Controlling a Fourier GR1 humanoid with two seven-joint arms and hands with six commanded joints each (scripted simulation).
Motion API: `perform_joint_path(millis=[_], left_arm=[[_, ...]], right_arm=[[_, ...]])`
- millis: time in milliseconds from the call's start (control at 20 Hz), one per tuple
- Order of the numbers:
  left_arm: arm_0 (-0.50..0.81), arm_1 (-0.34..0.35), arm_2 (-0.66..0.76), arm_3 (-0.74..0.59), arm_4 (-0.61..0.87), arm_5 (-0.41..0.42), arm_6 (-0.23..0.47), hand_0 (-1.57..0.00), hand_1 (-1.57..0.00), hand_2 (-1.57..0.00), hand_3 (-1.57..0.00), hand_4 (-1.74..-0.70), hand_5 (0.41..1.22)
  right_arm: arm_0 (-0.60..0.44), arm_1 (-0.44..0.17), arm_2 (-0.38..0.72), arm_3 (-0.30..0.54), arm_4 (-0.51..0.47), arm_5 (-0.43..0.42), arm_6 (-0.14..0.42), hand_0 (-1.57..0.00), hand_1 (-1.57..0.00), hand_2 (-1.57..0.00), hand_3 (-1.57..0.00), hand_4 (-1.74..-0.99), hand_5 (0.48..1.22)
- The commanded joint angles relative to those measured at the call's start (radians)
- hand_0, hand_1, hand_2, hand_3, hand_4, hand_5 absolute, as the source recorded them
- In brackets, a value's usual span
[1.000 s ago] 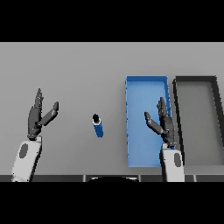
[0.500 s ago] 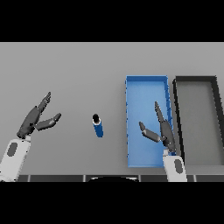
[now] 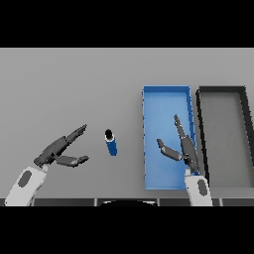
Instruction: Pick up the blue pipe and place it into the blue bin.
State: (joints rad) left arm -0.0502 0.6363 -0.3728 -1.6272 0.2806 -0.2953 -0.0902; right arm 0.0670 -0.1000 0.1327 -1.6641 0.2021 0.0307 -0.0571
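Bare grey table (image 3: 74, 84) lies open on every side of the blue pipe (image 3: 111, 144), with a clear gap between it and the left hand (image 3: 58, 150) on its left, whose straight fingers and thumb are spread towards it. To the pipe's right a strip of table runs to the near-left wall of the blue bin (image 3: 166, 90), over which the right hand (image 3: 181, 148) hangs with fingers extended. The black bin (image 3: 221, 90) sits just beside the blue one on the far right, their long walls close together.

Blue pipe (image 3: 111, 143) lies between open left hand (image 3: 55, 153) and blue bin (image 3: 166, 94).
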Motion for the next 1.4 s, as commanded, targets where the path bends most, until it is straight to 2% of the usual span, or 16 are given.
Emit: perform_joint_path(millis=[0, 150, 350, 550, 600, 700, 850, 1000, 1050, 1150, 1200, 1250, 1300, 1350], left_arm=[[0.005, -0.013, -0.018, -0.008, -0.024, 0.007, -0.008, 0.0, 0.0, 0.0, 0.0, -1.17, 0.49], [0.001, -0.055, -0.063, -0.018, -0.094, 0.042, -0.007, 0.0, 0.0, 0.0, 0.0, -1.18, 0.469], [-0.039, -0.131, -0.099, 0.047, -0.144, 0.058, -0.011, 0.0, 0.0, 0.0, 0.0, -1.19, 0.465], [-0.097, -0.225, -0.124, 0.137, -0.145, 0.052, 0.031, 0.0, 0.0, 0.0, 0.0, -1.19, 0.467], [-0.104, -0.248, -0.129, 0.162, -0.146, 0.049, 0.021, 0.0, 0.0, 0.0, 0.0, -1.19, 0.469], [-0.124, -0.283, -0.146, 0.206, -0.177, 0.06, 0.017, 0.0, 0.0, 0.0, 0.0, -1.17, 0.464], [-0.165, -0.316, -0.164, 0.253, -0.223, 0.072, -0.003, 0.0, 0.0, 0.0, 0.0, -1.13, 0.462], [-0.195, -0.364, -0.15, 0.294, -0.18, 0.049, -0.026, 0.0, 0.0, 0.0, 0.0, -1.19, 0.513], [-0.192, -0.379, -0.151, 0.302, -0.176, 0.05, -0.044, 0.0, 0.0, 0.0, 0.0, -1.21, 0.533], [-0.195, -0.402, -0.143, 0.317, -0.167, 0.06, -0.056, 0.0, -0.04, -0.11, -0.04, -1.27, 0.585], [-0.199, -0.408, -0.137, 0.317, -0.163, 0.069, -0.055, -0.03, -0.14, -0.22, -0.12, -1.29, 0.617], [-0.205, -0.422, -0.137, 0.33, -0.166, 0.079, -0.043, -0.1, -0.26, -0.36, -0.22, -1.32, 0.651], [-0.203, -0.444, -0.132, 0.343, -0.148, 0.076, -0.041, -0.29, -0.46, -0.54, -0.49, -1.34, 0.765], [-0.197, -0.45, -0.128, 0.335, -0.136, 0.079, -0.033, -0.5, -0.68, -0.73, -0.7, -1.42, 0.856]], right_arm=[[0.0, 0.004, 0.002, -0.006, 0.0, -0.003, 0.001, 0.0, 0.0, 0.0, 0.0, -1.211, 0.613], [0.006, 0.002, 0.003, -0.023, -0.003, 0.002, 0.018, 0.0, 0.0, 0.0, 0.0, -1.221, 0.618], [0.011, 0.016, 0.017, -0.043, 0.005, -0.004, 0.043, 0.0, 0.0, 0.0, 0.0, -1.23, 0.622], [0.028, 0.016, 0.015, -0.052, 0.002, -0.004, 0.023, 0.0, 0.0, 0.0, 0.0, -1.223, 0.618], [0.045, 0.013, 0.012, -0.058, 0.0, -0.005, 0.01, 0.0, 0.0, 0.0, 0.0, -1.218, 0.612], [0.032, 0.012, 0.007, -0.054, 0.001, -0.009, 0.037, 0.0, 0.0, 0.0, 0.0, -1.208, 0.608], [0.035, 0.006, -0.002, -0.052, -0.011, -0.003, 0.033, 0.0, 0.0, 0.0, 0.0, -1.201, 0.605], [0.013, 0.011, -0.003, -0.039, -0.02, 0.004, 0.052, 0.0, 0.0, 0.0, 0.0, -1.207, 0.607], [0.022, 0.008, -0.002, -0.044, -0.019, 0.004, 0.042, 0.0, 0.0, 0.0, 0.0, -1.206, 0.606], [0.029, 0.011, 0.003, -0.047, -0.002, -0.007, 0.035, 0.0, 0.0, 0.0, 0.0, -1.196, 0.603], [0.042, 0.009, 0.005, -0.048, 0.001, -0.007, 0.022, 0.0, 0.0, 0.0, 0.0, -1.196, 0.605], [0.032, 0.009, -0.005, -0.04, -0.011, -0.005, 0.038, 0.0, 0.0, 0.0, 0.0, -1.198, 0.605], [0.035, 0.008, -0.003, -0.05, -0.013, -0.002, 0.027, 0.0, 0.0, 0.0, 0.0, -1.199, 0.605], [0.028, 0.001, -0.009, -0.05, -0.017, 0.0, 0.037, 0.0, 0.0, 0.0, 0.0, -1.196, 0.604]])
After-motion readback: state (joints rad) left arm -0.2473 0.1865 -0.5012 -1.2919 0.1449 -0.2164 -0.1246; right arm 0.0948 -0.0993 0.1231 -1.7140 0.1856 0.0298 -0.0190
